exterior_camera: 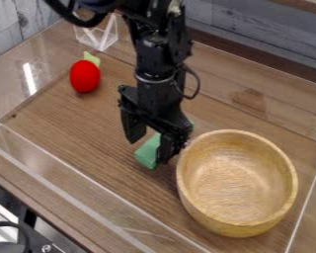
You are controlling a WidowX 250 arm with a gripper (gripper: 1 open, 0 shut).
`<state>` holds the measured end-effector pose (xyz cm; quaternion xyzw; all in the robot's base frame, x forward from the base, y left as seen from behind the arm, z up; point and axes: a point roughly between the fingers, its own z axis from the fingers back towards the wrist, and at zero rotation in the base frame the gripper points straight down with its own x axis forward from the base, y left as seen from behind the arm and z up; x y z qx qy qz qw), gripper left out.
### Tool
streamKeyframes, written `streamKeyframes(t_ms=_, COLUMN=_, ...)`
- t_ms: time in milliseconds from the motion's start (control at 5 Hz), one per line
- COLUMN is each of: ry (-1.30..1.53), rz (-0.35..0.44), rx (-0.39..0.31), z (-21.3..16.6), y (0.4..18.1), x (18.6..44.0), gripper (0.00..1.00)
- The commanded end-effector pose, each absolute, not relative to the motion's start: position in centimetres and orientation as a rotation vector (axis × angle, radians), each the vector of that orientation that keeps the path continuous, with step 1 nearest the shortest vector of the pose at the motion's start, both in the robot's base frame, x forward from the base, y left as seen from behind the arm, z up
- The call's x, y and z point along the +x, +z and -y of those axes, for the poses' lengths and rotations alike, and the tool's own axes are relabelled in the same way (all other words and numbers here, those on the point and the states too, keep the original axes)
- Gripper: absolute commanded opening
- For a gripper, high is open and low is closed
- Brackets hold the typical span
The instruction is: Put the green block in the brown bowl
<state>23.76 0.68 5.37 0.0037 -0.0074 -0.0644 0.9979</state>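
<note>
The flat green block (150,153) lies on the counter (68,148), partly hidden, just beside the bowl. The brown bowl (236,183), round and wide, sits upright.

From my feed I see a red ball (86,76) on the wooden counter (55,138), a clear angular container (96,32) beyond the ball, a small yellow-green piece (94,58) just behind the ball.

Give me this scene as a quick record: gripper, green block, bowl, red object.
gripper: open, over the green block
green block: on the table, beside the bowl's left rim in the picture, partly hidden by the gripper
brown bowl: upright, nothing in it
red round object: on the table, far left
</note>
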Motion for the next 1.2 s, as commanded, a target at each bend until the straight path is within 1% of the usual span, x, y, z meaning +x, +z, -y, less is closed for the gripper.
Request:
streamKeyframes(t_ms=0, ry=-0.078, rz=0.058, rx=0.012, z=-1.29, y=6.66, x=25.39, gripper=1.00)
streamKeyframes(t_ms=200, ry=-0.050, rz=0.060, rx=0.011, z=-1.49, y=7.21, x=25.63, gripper=1.00)
streamKeyframes(t_ms=600, ry=-0.004, rz=0.053, rx=0.017, z=-1.61, y=7.57, x=25.63, gripper=1.00)
streamKeyframes(t_ms=1000, ry=0.083, rz=0.047, rx=0.020, z=-2.24, y=6.65, x=24.98, gripper=1.00)
